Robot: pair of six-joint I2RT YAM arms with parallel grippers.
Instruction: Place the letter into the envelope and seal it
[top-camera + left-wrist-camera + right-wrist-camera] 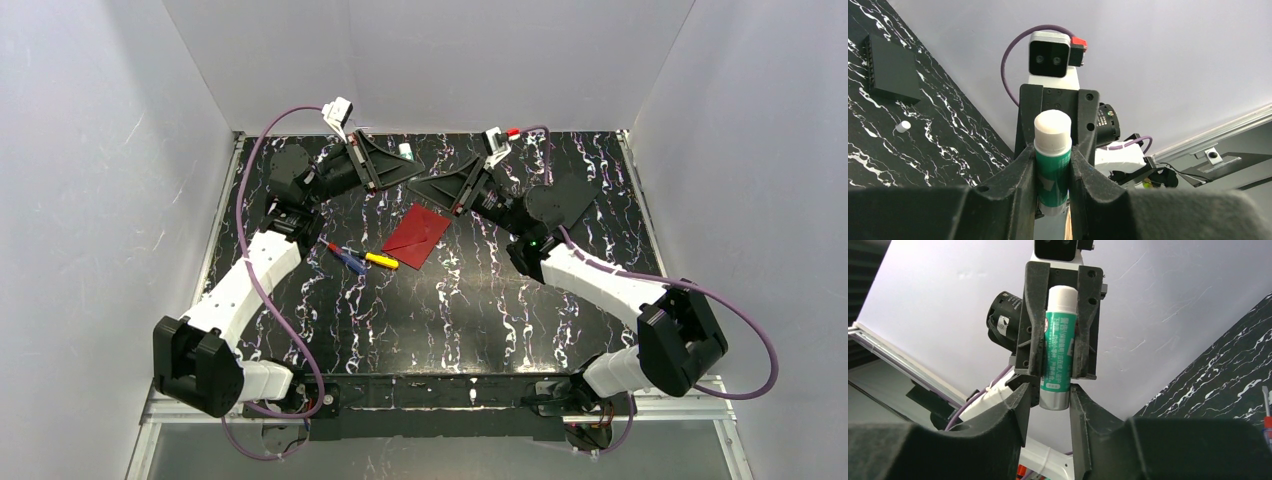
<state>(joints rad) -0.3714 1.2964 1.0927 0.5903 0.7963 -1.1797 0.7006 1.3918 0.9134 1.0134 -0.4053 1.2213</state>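
Dark red envelope (417,236), flat, askew

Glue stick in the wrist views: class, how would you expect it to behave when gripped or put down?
The glue stick looks rigid: the left hand clamps it without visible denting. Its round, smooth body would probably roll if laid flat, and being tall and narrow, it may tip if stood upright.

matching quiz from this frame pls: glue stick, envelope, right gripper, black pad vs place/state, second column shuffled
1. glue stick
2. envelope
3. right gripper
4. black pad

A. open, clamping nothing
B. flat in the middle of the table, next to the screwdrivers
C. flat on the table's right side, by the right arm
D. clamped in the left gripper

Pairs: 1-D, 2-B, 3-A, 4-C
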